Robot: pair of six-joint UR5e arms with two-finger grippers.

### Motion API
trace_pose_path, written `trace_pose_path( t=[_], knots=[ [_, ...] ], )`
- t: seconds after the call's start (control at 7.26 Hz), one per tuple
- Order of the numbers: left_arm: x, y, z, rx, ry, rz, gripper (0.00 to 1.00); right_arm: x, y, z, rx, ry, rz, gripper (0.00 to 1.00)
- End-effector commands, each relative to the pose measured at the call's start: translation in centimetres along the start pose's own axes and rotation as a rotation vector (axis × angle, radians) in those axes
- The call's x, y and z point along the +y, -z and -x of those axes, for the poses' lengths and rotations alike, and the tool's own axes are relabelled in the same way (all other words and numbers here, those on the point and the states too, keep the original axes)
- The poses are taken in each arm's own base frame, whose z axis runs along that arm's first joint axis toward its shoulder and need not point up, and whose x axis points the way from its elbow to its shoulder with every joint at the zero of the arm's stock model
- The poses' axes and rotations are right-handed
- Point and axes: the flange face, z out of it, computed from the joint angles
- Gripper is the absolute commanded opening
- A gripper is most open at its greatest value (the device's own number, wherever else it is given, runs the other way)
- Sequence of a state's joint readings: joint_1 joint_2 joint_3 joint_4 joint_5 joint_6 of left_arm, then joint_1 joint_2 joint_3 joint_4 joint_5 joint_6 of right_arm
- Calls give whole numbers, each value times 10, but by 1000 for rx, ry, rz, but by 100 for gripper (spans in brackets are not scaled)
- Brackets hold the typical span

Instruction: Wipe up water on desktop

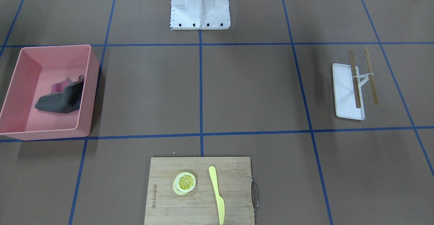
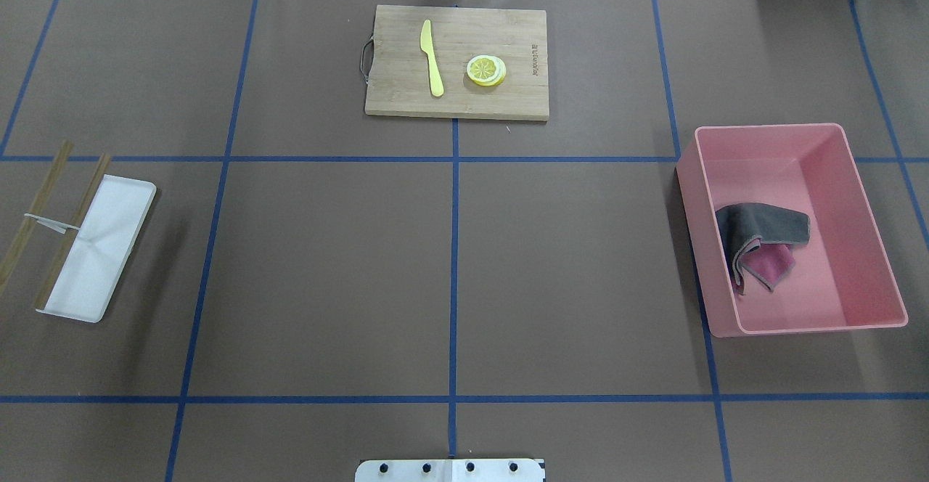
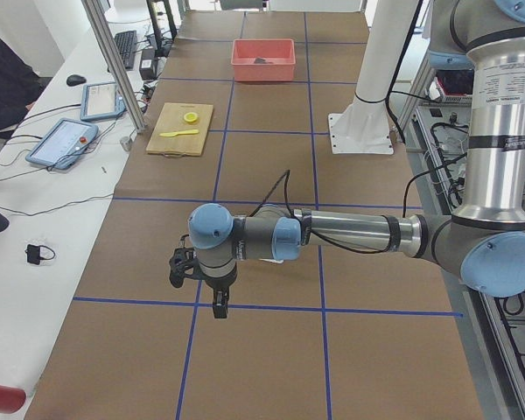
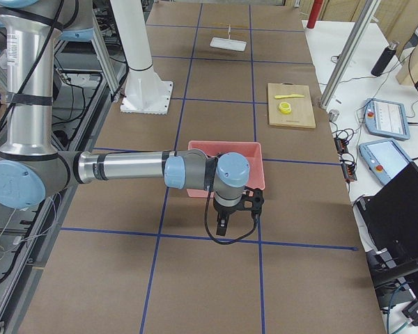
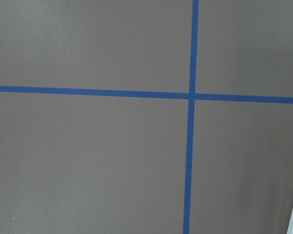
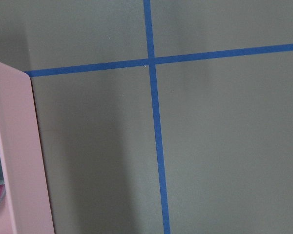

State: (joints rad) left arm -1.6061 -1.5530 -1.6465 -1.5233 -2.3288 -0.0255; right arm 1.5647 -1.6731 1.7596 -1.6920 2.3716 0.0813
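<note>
Desktop (image 2: 334, 271): 1 bin (image 2: 835, 264), 1 board (image 2: 508, 101), 1 rack

Left end effector (image 3: 220, 306) too small to judge

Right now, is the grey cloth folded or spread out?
Folded: the grey cloth lies doubled over itself inside the pink box, pink fabric showing under its fold.

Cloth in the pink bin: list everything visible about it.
The cloth is soft fabric, dark grey on one face, pink on the other. It lies loosely folded and rumpled on the floor of the pink bin, against the wall that faces the middle of the desktop. Only the bin touches it.
</note>
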Motion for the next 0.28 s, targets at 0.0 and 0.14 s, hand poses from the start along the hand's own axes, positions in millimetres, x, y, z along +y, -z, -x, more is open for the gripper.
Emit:
trace_pose_path(
  t=[0.0, 0.14],
  knots=[
    [0, -2, 2, 0, 5, 4, 98, 0, 0, 0, 0, 1, -1, 100],
    [0, -3, 3, 0, 6, 5, 98, 0, 0, 0, 0, 1, -1, 100]
  ],
)
